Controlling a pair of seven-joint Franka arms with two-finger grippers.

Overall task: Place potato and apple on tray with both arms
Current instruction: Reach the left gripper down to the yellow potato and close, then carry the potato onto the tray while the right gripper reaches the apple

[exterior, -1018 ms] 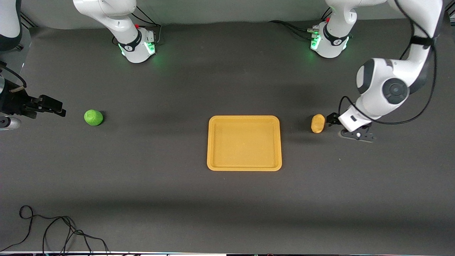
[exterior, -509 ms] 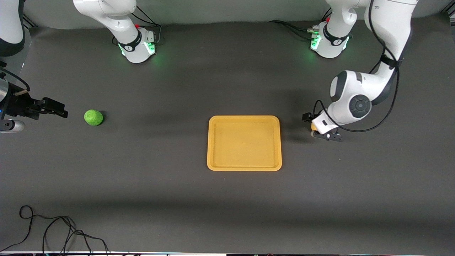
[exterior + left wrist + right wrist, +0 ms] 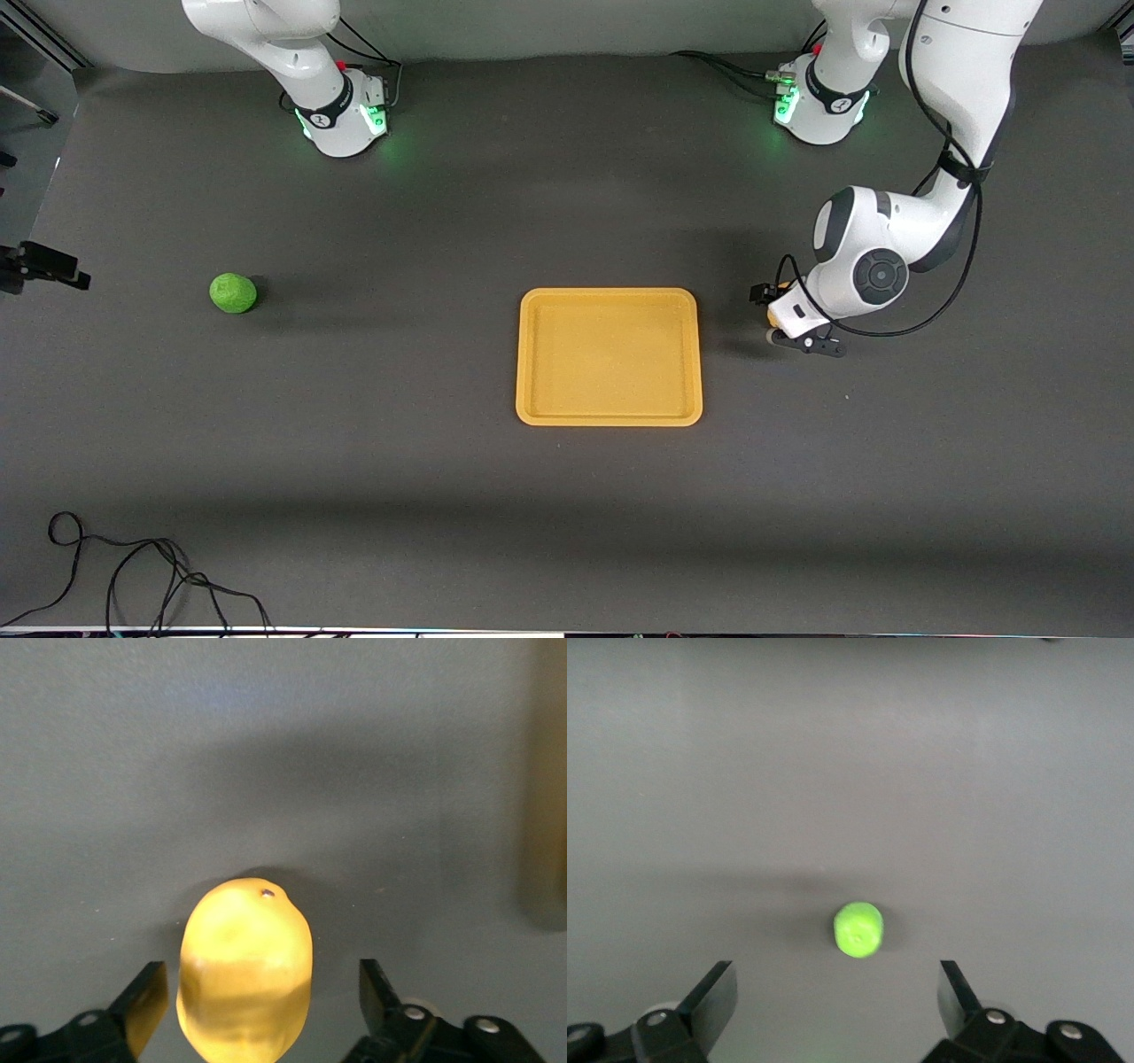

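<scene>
One yellow-orange tray (image 3: 609,356) lies on the table. One potato (image 3: 245,970) sits beside the tray toward the left arm's end. One green apple (image 3: 233,293) lies well apart from the tray toward the right arm's end.

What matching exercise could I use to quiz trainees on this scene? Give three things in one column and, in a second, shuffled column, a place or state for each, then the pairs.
Things:
1. potato
2. apple
3. tray

Places or states:
A. alone on the table toward the right arm's end, with no gripper touching it
B. at the middle of the table with nothing on it
C. between the open fingers of the left gripper, beside the tray toward the left arm's end

Pairs: 1-C, 2-A, 3-B
</scene>
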